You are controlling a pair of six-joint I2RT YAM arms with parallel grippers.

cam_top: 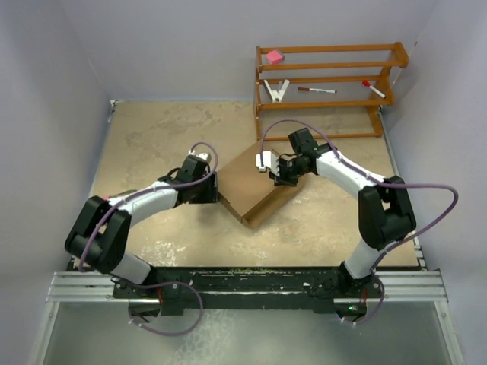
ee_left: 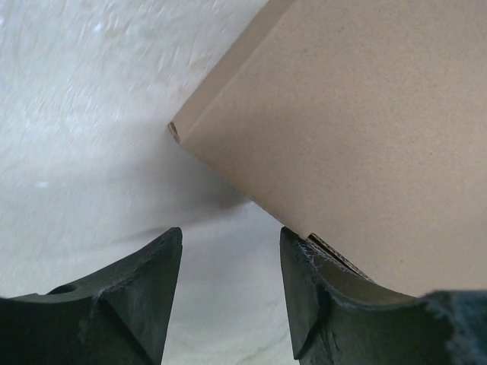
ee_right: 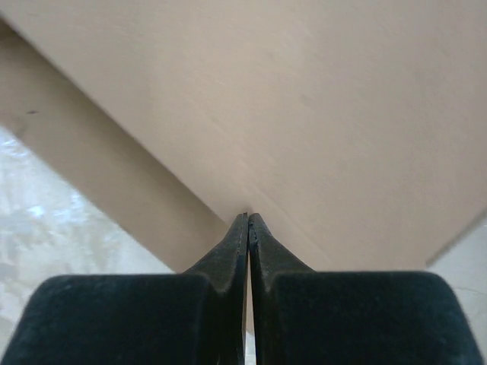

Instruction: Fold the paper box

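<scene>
- Between the fingers of our left gripper (ee_left: 232,243) we see only bare table (ee_left: 91,152): the jaws stand apart with nothing in them, and one finger (ee_left: 319,300) touches the lower edge of the paper box (ee_left: 358,137)
- At our right gripper (ee_right: 248,222) the fingers are pressed together with nothing held, their tips set on the box's flat top beside a fold line
- Outward from both, the paper box lies near the middle of the table, with the left gripper at its left corner and the right gripper over its top
- It reads as a shallow closed box, lid down and side walls up, so we judge most of the folding done; what is left is probably pressing the lid home or tucking a last flap, though we cannot tell whether any flap is loose
- It sits skewed like a diamond, one corner toward the table's near edge; its longer sides seem to run from that corner toward the far right corner, so we take the long axis as that diagonal
- Beyond it, a wooden rack (cam_top: 327,76) stands at the far right corner, its foot almost touching the box
</scene>
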